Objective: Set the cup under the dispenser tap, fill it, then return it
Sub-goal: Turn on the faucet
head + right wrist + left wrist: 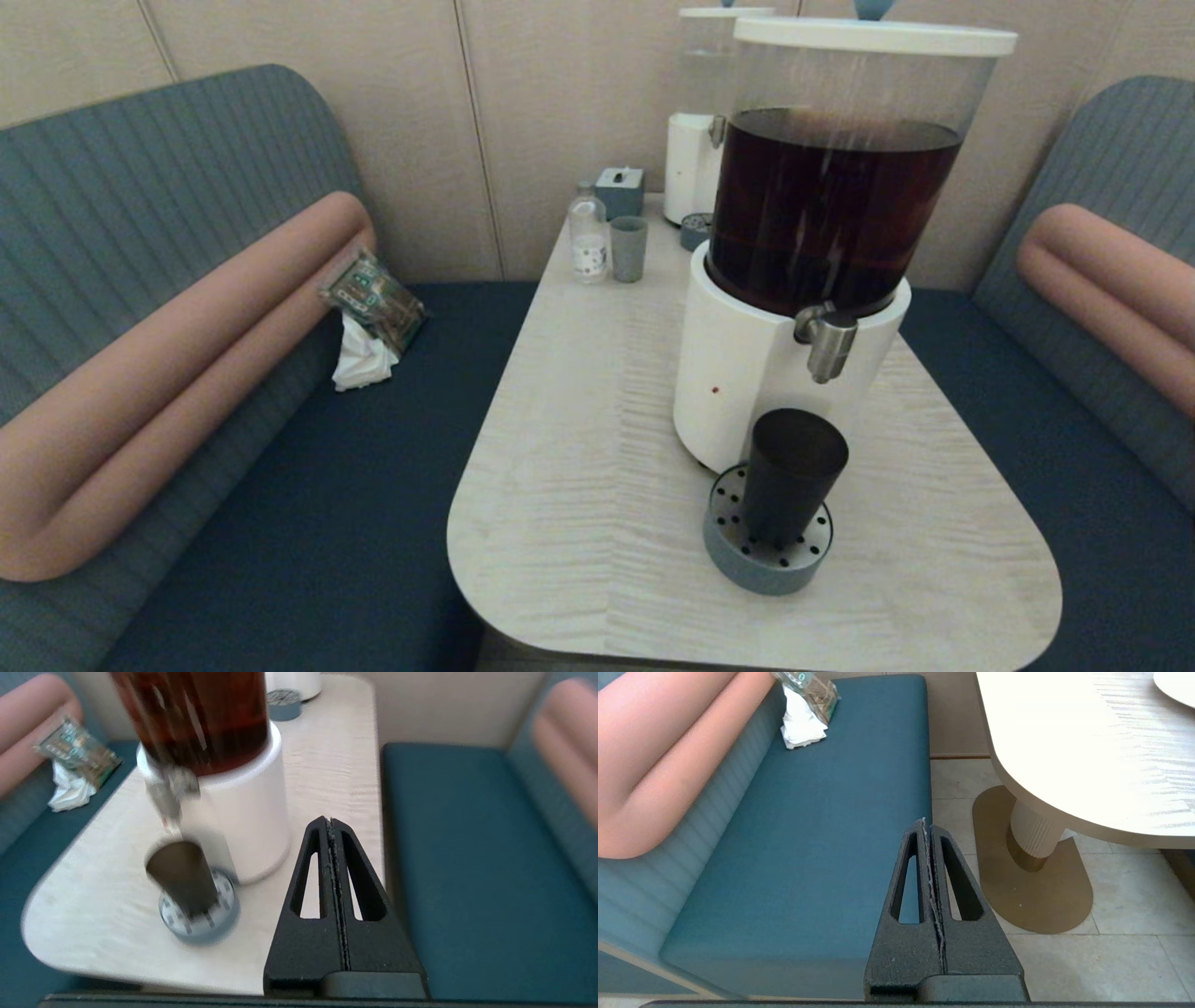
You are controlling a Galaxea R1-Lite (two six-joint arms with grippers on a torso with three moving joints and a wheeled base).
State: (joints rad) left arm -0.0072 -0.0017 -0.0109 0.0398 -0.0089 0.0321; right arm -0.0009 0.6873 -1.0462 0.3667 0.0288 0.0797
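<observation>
The dark smoky cup [792, 485] stands upright on the round grey drip tray [747, 560], directly below the brushed-steel tap [829, 343] of the big white-based dispenser [747, 373] holding dark brown liquid. In the right wrist view the cup [182, 879] and tap [169, 798] lie well apart from my right gripper [329, 821], which is shut and empty over the table's right edge. My left gripper [924, 823] is shut and empty, low beside the table over the bench seat edge. Neither arm shows in the head view.
At the table's back stand a small bottle [588, 235], a pale grey-green cup [628, 248], a tissue box [620, 190] and a smaller white dispenser [693, 168]. A snack packet with a tissue [372, 313] lies on the left bench. Blue benches flank the table [579, 448].
</observation>
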